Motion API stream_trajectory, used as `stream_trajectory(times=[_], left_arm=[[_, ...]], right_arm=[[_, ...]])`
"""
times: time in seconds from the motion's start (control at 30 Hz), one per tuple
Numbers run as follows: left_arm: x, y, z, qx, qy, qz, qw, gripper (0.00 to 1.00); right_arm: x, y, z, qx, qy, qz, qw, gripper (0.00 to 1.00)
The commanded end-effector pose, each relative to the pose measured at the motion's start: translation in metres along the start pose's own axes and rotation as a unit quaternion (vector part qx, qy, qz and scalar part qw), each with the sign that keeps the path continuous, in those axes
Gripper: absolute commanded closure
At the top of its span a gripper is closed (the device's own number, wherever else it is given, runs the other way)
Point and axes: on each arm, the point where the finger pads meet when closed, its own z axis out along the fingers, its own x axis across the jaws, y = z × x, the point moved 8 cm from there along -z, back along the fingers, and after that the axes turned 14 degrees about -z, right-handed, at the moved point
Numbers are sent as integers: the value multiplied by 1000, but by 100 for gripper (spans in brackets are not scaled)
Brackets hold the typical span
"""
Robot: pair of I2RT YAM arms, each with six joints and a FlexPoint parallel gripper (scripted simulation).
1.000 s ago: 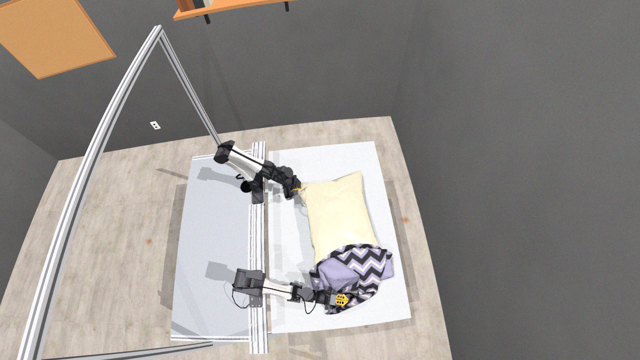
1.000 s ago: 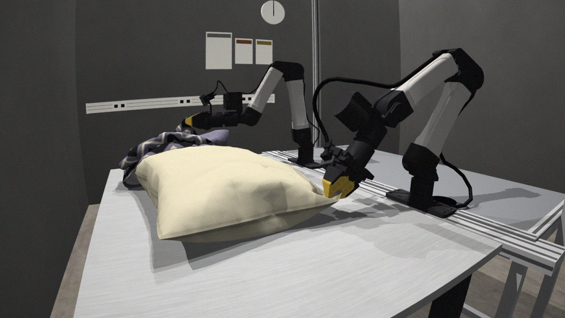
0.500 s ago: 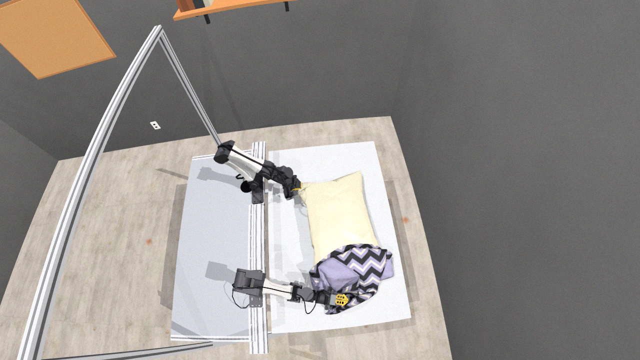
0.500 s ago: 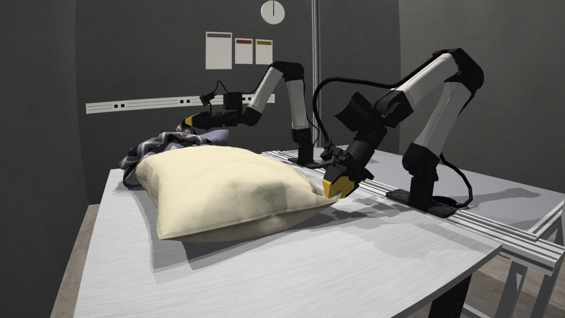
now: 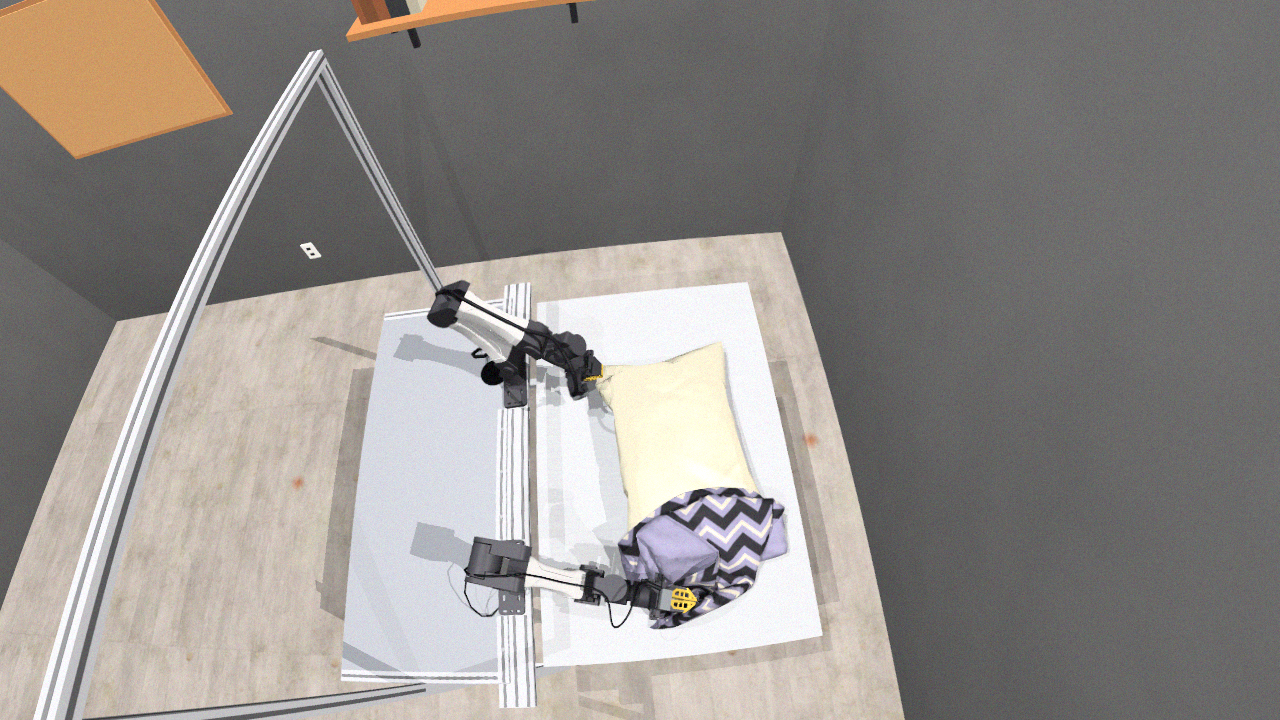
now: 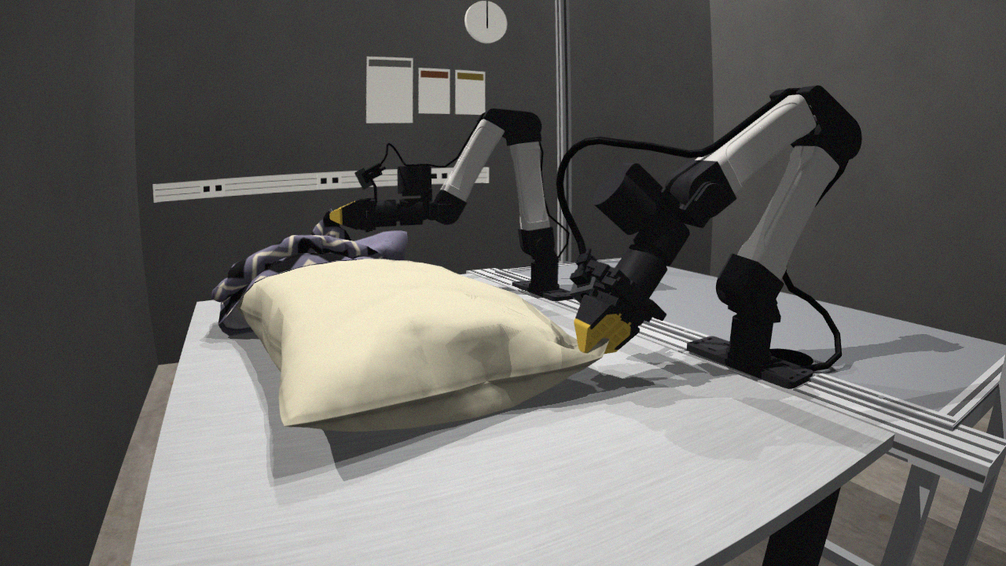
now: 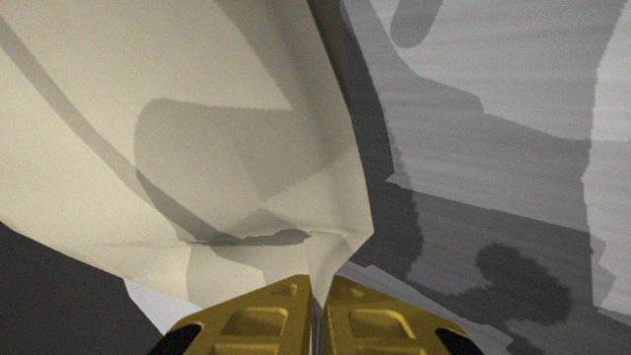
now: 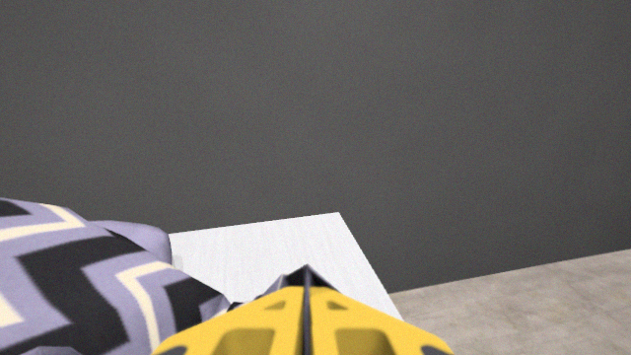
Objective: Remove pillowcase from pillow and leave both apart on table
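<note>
The cream pillow (image 5: pixel 677 425) (image 6: pixel 394 330) (image 7: pixel 222 148) lies on the table, mostly bare. The purple, black and cream zigzag pillowcase (image 5: pixel 741 528) (image 6: pixel 281 259) (image 8: pixel 94 276) is bunched around its end nearer the right arm; how much pillow is inside is hidden. My left gripper (image 5: pixel 597 370) (image 6: pixel 597 344) (image 7: pixel 316 290) is shut on the pillow's near corner, which is pinched between the fingertips. My right gripper (image 5: pixel 693 599) (image 6: pixel 333 218) (image 8: pixel 307 302) is shut on a raised fold of the pillowcase, dark cloth showing at its tips, above the table.
The white table (image 5: pixel 635 322) (image 6: pixel 492 492) (image 8: pixel 256 247) has its far edge just beyond the pillow and pillowcase. The aluminium rail (image 5: pixel 512 465) with both arm bases runs along the near side. A grey table (image 5: pixel 420 483) stands behind the rail.
</note>
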Motion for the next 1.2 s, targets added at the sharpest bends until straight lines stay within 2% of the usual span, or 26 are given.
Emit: stream_trajectory(times=[0.0,0.7,0.73,1.17], left_arm=[[3,4,-2,-9,8,6,1000,96],[3,4,-2,-9,8,6,1000,100],[11,7,-9,-14,18,5,1000,100],[16,7,-15,-9,16,1,1000,100]], right_arm=[[2,0,5,-3,4,-1,1000,100],[2,0,5,-3,4,-1,1000,100],[2,0,5,-3,4,-1,1000,100],[2,0,5,-3,4,-1,1000,100]])
